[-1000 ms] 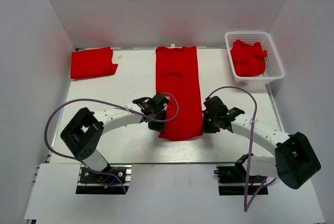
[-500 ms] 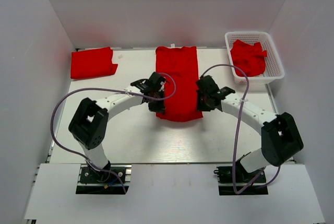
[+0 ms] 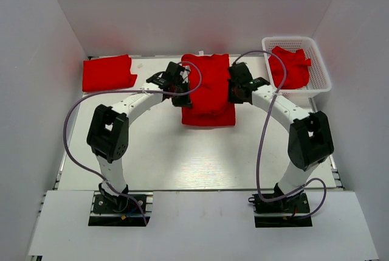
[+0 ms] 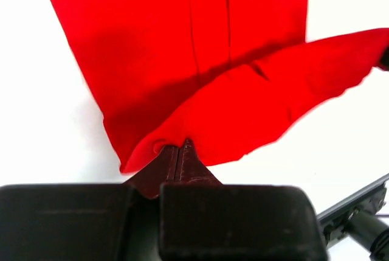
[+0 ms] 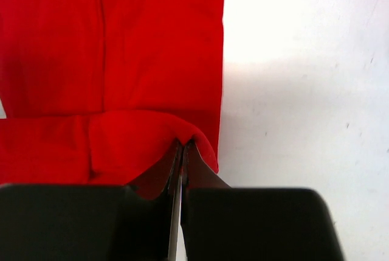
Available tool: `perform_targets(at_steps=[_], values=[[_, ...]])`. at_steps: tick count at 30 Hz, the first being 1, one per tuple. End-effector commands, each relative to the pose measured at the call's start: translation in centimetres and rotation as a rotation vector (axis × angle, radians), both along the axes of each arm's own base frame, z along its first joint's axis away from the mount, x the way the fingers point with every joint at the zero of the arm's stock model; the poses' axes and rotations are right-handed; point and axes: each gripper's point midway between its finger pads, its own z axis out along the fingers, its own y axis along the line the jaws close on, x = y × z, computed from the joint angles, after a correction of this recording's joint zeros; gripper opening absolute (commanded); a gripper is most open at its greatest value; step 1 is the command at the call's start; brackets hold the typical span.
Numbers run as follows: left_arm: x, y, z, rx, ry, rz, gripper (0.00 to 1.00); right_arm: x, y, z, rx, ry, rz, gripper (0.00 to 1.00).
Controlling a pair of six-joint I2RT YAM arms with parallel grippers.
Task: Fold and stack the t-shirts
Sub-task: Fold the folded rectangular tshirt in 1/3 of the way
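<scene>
A red t-shirt (image 3: 208, 90), folded into a long strip, lies at the middle back of the table, its near end lifted and doubled over toward the far end. My left gripper (image 3: 181, 90) is shut on the hem's left corner (image 4: 159, 146). My right gripper (image 3: 236, 89) is shut on the hem's right corner (image 5: 193, 137). Both wrist views show the raised flap hanging over the flat part of the shirt (image 4: 182, 42) (image 5: 121, 42). A folded red t-shirt (image 3: 108, 73) lies at the back left.
A white basket (image 3: 323, 73) at the back right holds a crumpled red t-shirt (image 3: 289, 66). White walls close the table on the left, back and right. Both arms' cables (image 3: 79, 115) arc over the table's near half.
Both grippers have carried the shirt's near hem away from the arm bases toward the far end, so the strip is now partly doubled and about two thirds as long.
</scene>
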Motion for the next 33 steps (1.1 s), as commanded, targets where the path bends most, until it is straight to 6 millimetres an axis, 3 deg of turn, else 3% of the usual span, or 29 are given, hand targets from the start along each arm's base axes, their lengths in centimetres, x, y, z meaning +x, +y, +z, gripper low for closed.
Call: perform_targets(at_steps=[1, 3, 8, 10, 16, 33], values=[[2.5, 0.1, 1.9, -0.032, -0.061, -0.013, 0.0, 2.3, -0.1, 1.1, -0.022, -0.033, 0.011, 0.0], [3.3, 0.3, 1.6, -0.029, -0.055, -0.001, 0.0, 3.2, -0.1, 1.8, -0.01, -0.044, 0.01, 0.0], [5.4, 1.1, 1.8, -0.036, -0.067, 0.006, 0.0, 4.8, -0.3, 0.9, -0.008, -0.025, 0.007, 0.0], [5.8, 1.0, 1.0, -0.041, -0.057, -0.005, 0.0, 5.5, -0.5, 0.8, -0.005, -0.022, 0.002, 0.0], [8.3, 1.2, 1.9, -0.049, -0.155, -0.039, 0.0, 7.2, -0.5, 0.4, -0.001, -0.022, 0.02, 0.0], [12.0, 2.4, -1.1, -0.038, -0.173, -0.01, 0.0, 11.2, -0.3, -1.5, 0.038, -0.012, 0.071, 0.0]])
